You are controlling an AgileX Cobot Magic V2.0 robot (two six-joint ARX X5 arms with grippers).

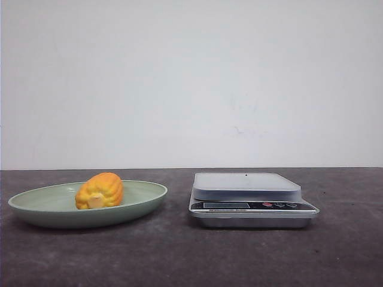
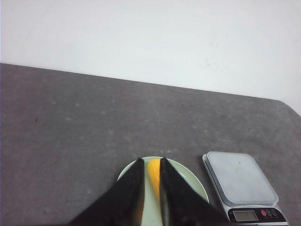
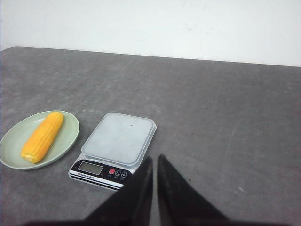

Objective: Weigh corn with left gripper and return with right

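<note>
The corn (image 1: pixel 100 191) is a yellow-orange cob lying in a pale green plate (image 1: pixel 146 196) on the left of the table, its pale cut end facing me. A grey kitchen scale (image 1: pixel 246 186) stands to the plate's right with nothing on its platform. No gripper shows in the front view. In the left wrist view my left gripper (image 2: pixel 151 161) hangs well above the plate (image 2: pixel 190 178), jaws a narrow gap apart and empty, with the corn (image 2: pixel 154 175) seen between them. My right gripper (image 3: pixel 155 157) is shut and empty, above the table beside the scale (image 3: pixel 120 139).
The table is dark grey, with a white wall behind it. The scale's display and buttons (image 3: pixel 101 169) face the robot. In the right wrist view the corn (image 3: pixel 42 136) lies lengthwise across the plate (image 3: pixel 14 137). The table's far right corner (image 2: pixel 287 102) shows in the left wrist view.
</note>
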